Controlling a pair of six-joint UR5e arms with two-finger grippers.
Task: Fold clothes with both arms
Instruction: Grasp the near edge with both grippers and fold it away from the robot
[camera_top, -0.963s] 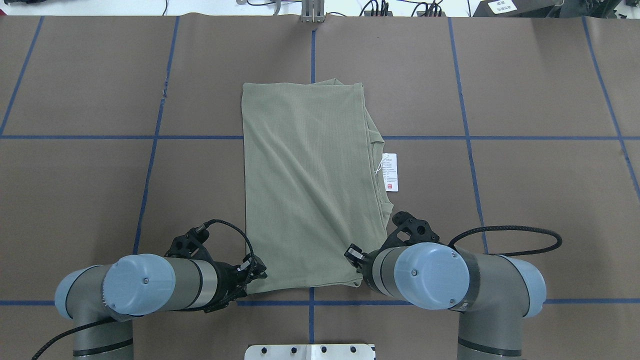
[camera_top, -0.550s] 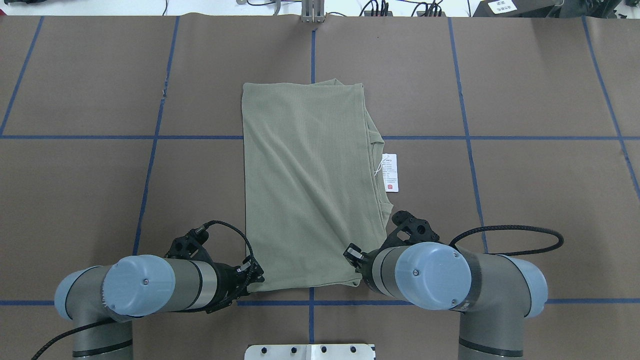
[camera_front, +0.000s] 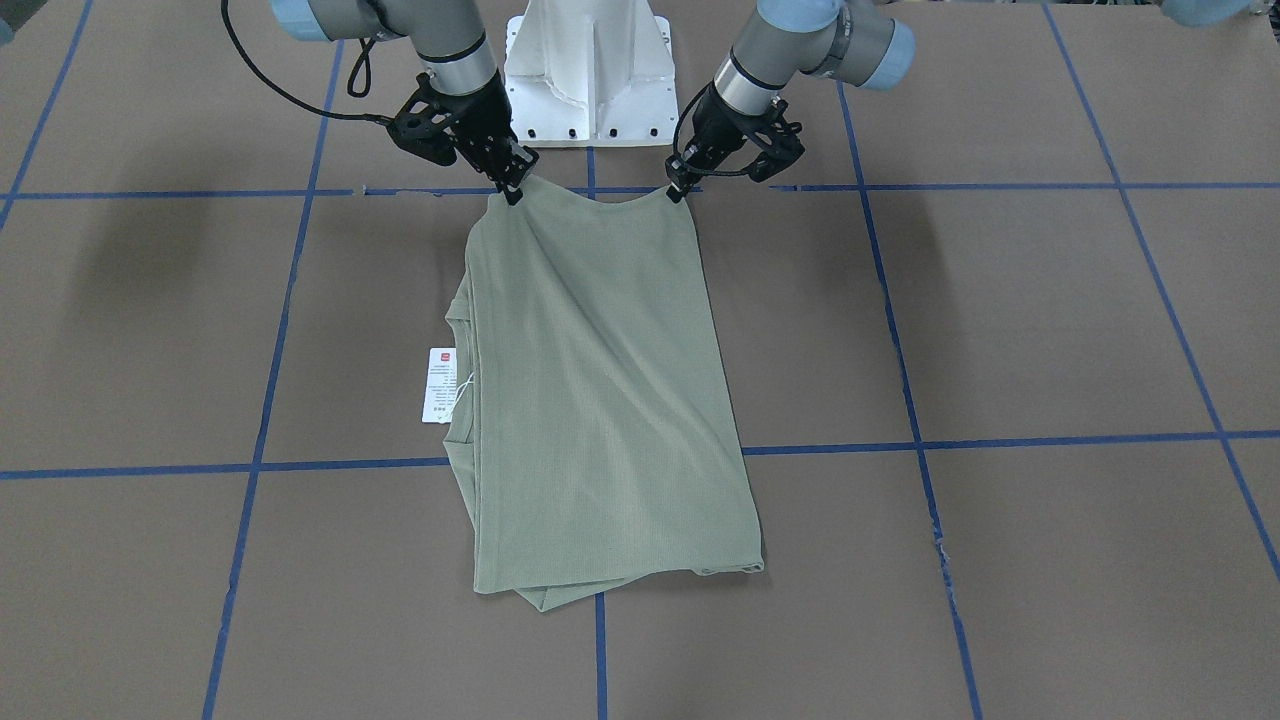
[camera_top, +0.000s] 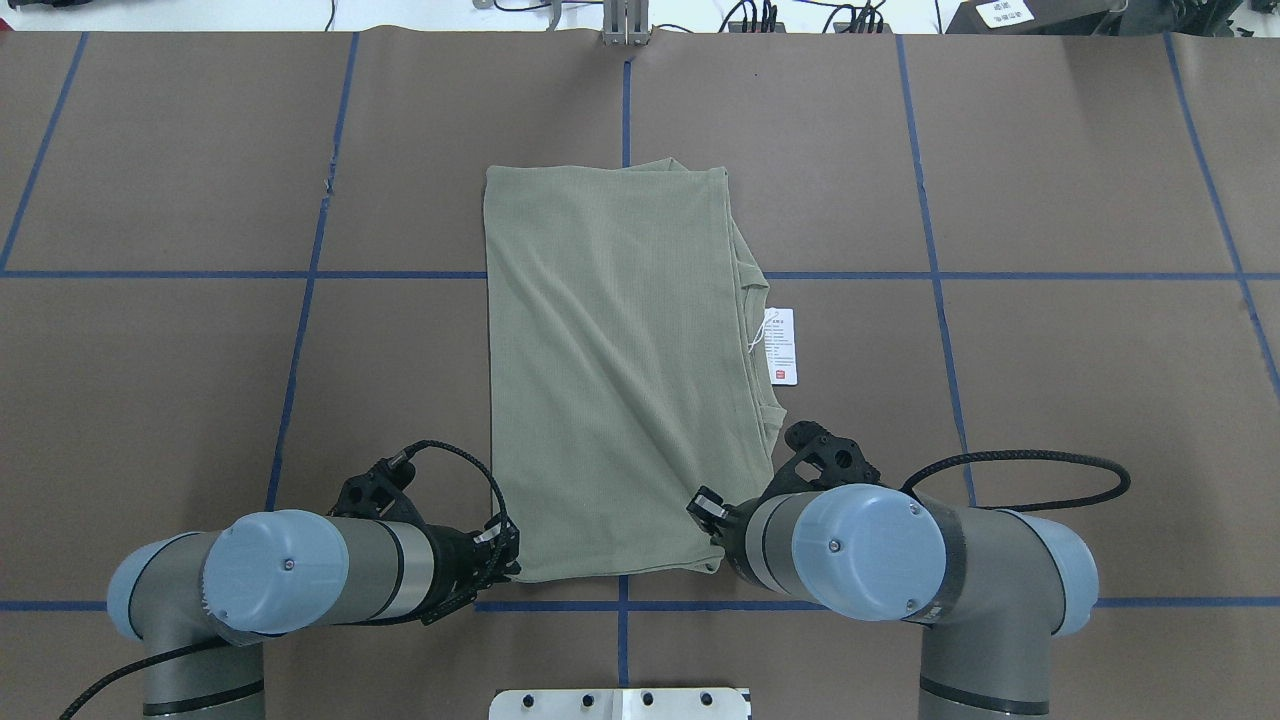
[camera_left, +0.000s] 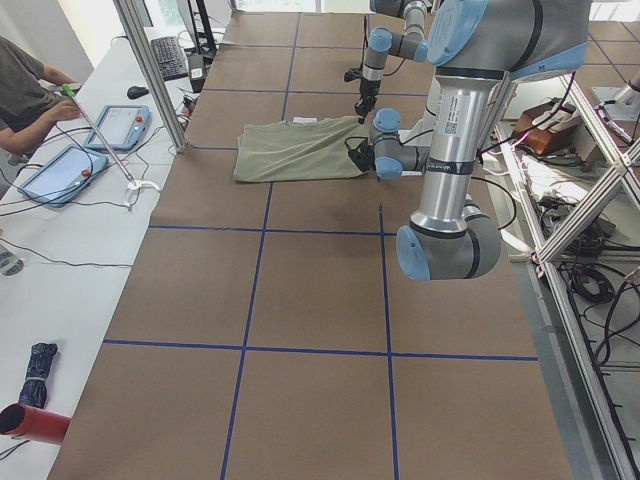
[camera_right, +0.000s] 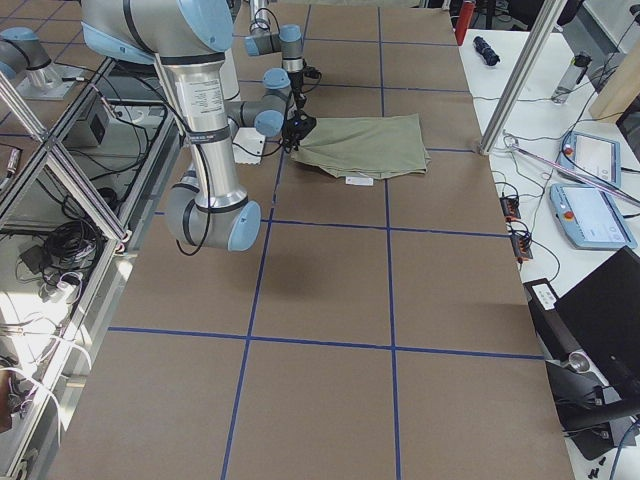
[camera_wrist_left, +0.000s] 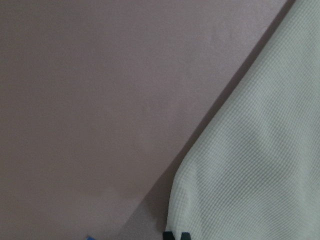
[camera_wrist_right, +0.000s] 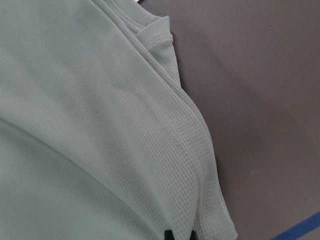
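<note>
One camera looks down over my shoulders, one faces me across the table (camera_top: 1050, 150), two watch from its left and right ends; my wrist cameras hang close over the olive knit shirt (camera_top: 620, 370) every view shares.

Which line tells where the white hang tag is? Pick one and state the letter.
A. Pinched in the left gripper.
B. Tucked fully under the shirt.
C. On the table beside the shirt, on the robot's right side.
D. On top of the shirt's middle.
C: the white hang tag lies flat on the brown table, just off the neckline edge of the olive shirt, on the robot's right side.
</note>
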